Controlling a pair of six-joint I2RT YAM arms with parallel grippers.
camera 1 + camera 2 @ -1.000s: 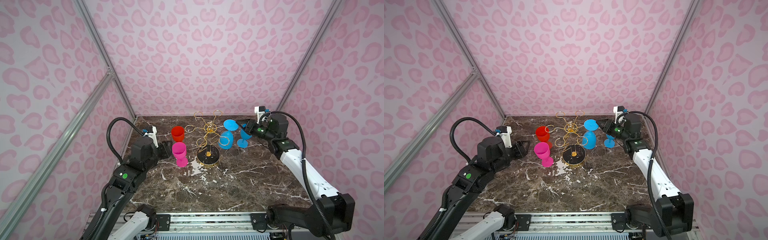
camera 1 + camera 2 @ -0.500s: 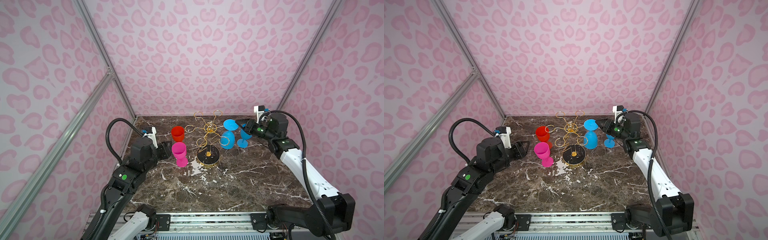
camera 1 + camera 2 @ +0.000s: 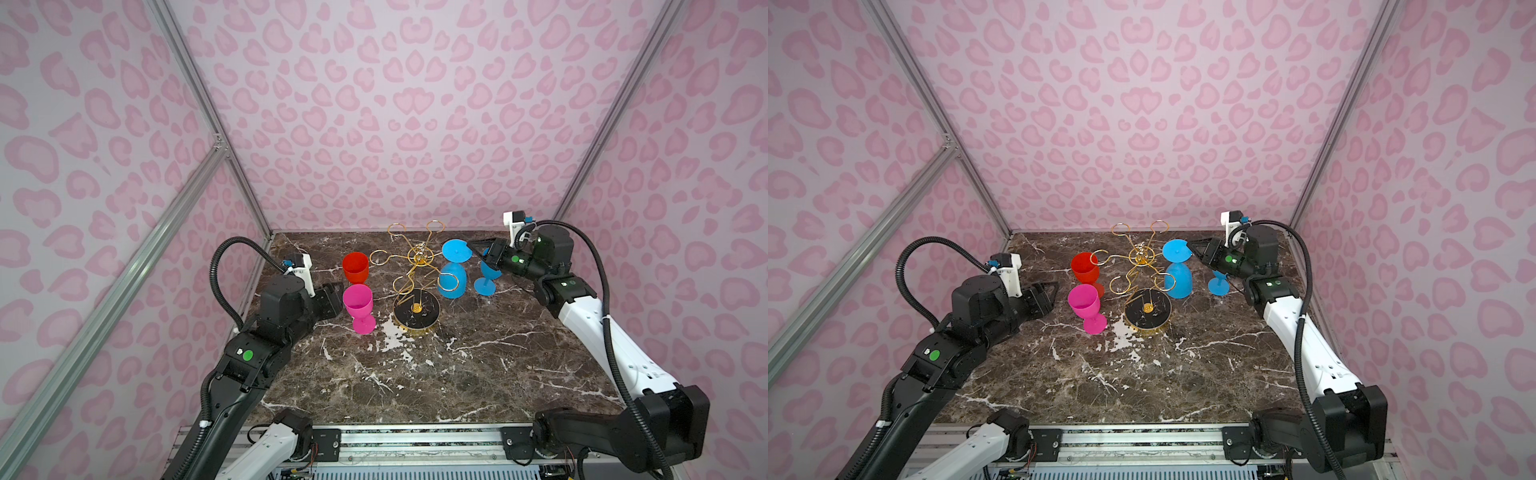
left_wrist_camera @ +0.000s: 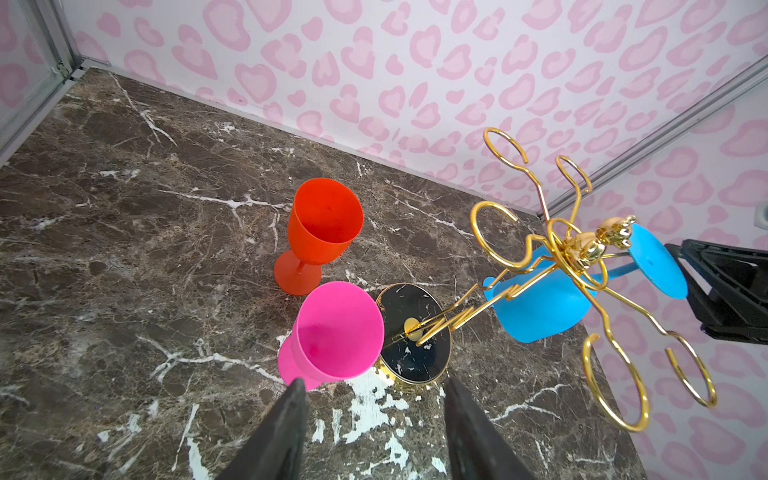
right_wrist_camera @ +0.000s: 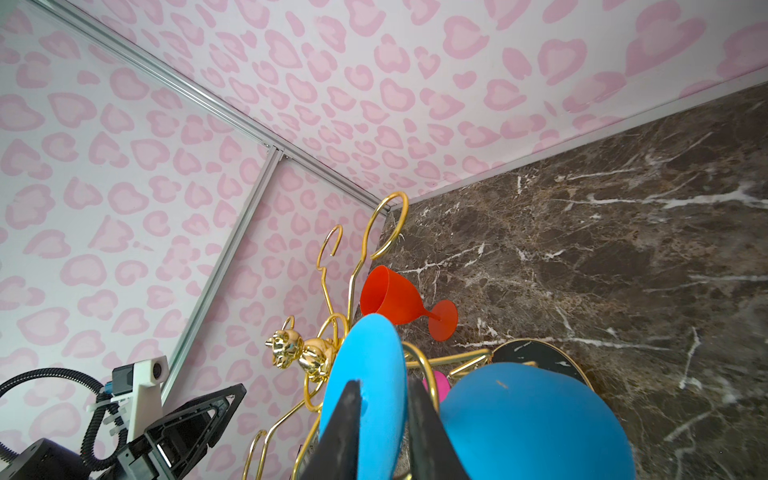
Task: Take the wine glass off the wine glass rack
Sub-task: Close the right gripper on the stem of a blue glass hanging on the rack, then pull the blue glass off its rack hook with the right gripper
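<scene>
- Right end effector (image 3: 472,245): its two fingers are almost pressed together. They pinch the round foot (image 5: 365,374) of the blue wine glass (image 3: 453,286), with one finger on each flat side of the foot.
- Left end effector (image 3: 336,300): its fingers are spread partly apart and nothing is between them. It is high above the left side of the surface (image 3: 457,374), higher than the pink glass (image 3: 358,301). It does not touch that glass.
- Wine glass rack (image 3: 422,259): there is one. It is thin gold wire with looped arms on a round black base with a gold rim. It stands upright in the far middle of the surface.
- Glasses: there are four in all. Two are blue, one is red and one is pink.
- Blue wine glass: it hangs upside down on the right side of the rack, with its foot on top and its bowl pointing down.
- Second blue glass (image 3: 484,286): it stands upright on the surface just right of the hanging one. The right end effector hides part of it.
- Red glass (image 3: 355,268): it stands upright to the left of the rack, on the far side of the pink glass.
- Pink glass: it stands upright near the red one, just left of the rack's base.
</scene>
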